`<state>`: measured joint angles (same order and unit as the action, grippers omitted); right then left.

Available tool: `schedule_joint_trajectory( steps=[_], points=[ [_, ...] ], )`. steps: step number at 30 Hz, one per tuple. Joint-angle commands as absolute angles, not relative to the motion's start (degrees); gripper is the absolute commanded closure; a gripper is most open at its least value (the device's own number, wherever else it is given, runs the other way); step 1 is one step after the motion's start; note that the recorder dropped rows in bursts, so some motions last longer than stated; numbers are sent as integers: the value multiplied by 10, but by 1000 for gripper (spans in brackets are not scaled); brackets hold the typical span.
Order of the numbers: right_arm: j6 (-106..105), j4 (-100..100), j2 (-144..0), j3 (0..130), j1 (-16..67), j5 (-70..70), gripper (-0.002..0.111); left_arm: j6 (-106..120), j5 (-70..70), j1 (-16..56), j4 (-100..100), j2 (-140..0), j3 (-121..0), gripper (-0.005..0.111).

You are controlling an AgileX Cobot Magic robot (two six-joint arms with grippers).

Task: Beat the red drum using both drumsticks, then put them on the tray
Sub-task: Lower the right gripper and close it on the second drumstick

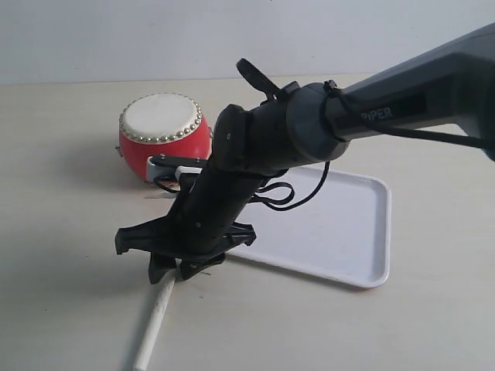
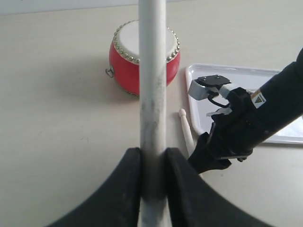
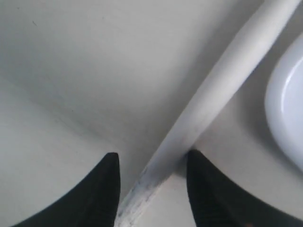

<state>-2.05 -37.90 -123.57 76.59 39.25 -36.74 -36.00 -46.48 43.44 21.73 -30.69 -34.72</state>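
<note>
- tabletop [image 1: 69, 232]: pale and flat; it carries everything here.
- tray [image 1: 356, 232]: white, at about 3 o'clock from the right pincer in the exterior view; neither stick is in it yet.
- red drum [image 1: 162, 131]: upright at about 12 o'clock from that pincer, near the tray's far corner.
- right pincer [image 1: 176, 272]: jaws part open and low over the tabletop, straddling the lying drumstick and gripping nothing. The wrist view shows the shaft nearer one jaw, so I'd centre it first, then close squarely across it so it cannot roll or skid away.
- left pincer [image 2: 152, 156]: clamped tight on the held drumstick [image 2: 152, 71], whose free end points toward the drum; best kept steady and apart from the other arm.
- lying drumstick [image 1: 155, 317]: runs out from under the right pincer toward 7 o'clock. The grasp looks off-centre, so the long end may droop; lift slowly.
</note>
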Motion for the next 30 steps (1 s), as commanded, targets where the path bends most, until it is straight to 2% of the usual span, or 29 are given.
schedule_joint_trajectory(
  steps=[1,5,7,13,20,30],
  points=[
    [-11,-364,-1262,784,393,-369,65,-357,-468,434,217,-308,-346,107],
    [64,-267,-1269,798,393,-386,77,-353,-471,434,217,-308,-346,107],
    [118,-205,-1270,806,393,-401,80,-353,-471,434,217,-308,-346,107],
    [180,-135,-1270,851,393,-467,80,-349,-471,434,217,-308,-346,107],
    [116,-235,-1270,906,393,-512,80,-347,-472,434,217,-308,-346,107],
    [122,-247,-1303,910,399,-482,80,-345,-472,434,217,-308,-346,107]
  ],
)
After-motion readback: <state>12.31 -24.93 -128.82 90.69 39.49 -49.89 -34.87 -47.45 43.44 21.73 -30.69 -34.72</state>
